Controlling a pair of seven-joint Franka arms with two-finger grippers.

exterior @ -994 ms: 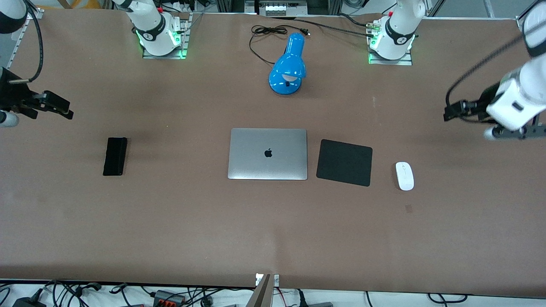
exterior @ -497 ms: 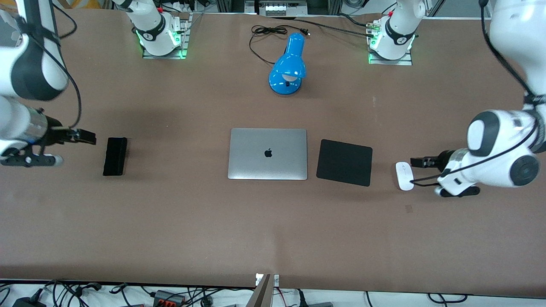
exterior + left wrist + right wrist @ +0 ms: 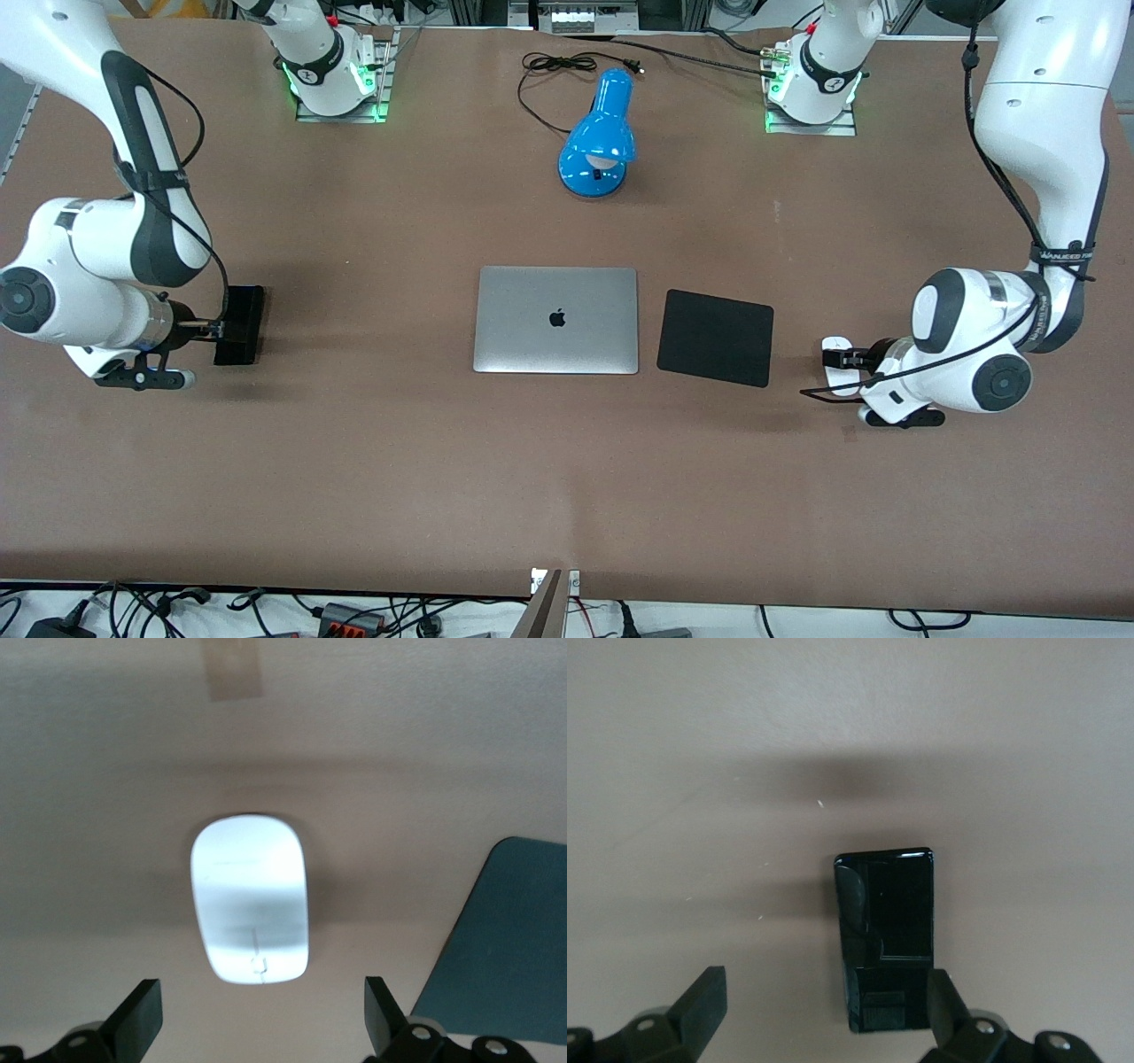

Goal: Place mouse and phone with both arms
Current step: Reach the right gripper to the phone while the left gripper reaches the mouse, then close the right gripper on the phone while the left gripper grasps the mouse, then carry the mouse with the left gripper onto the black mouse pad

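Note:
The white oval mouse [image 3: 834, 343] lies on the brown table, toward the left arm's end, beside the mouse pad. My left gripper [image 3: 840, 359] hangs low over it and hides part of it. In the left wrist view the mouse [image 3: 251, 899] lies just ahead of the open left gripper [image 3: 259, 1023], not between the fingers. The black phone [image 3: 241, 321] lies toward the right arm's end. My right gripper [image 3: 215, 330] is still well above it. In the right wrist view the right gripper [image 3: 824, 1010] is open, and one finger [image 3: 950, 1005] is at the phone's [image 3: 886, 930] corner.
A closed silver laptop [image 3: 555, 320] lies mid-table with a square black mouse pad [image 3: 716, 338] beside it; the pad's edge shows in the left wrist view [image 3: 514, 948]. A blue desk lamp [image 3: 598, 137] with its cord lies farther from the camera. A tape mark [image 3: 849, 432] sits near the mouse.
Both arms have swung in from the table's ends and come down: the left gripper to the mouse, the right gripper toward the phone. Mouse and phone have not moved.

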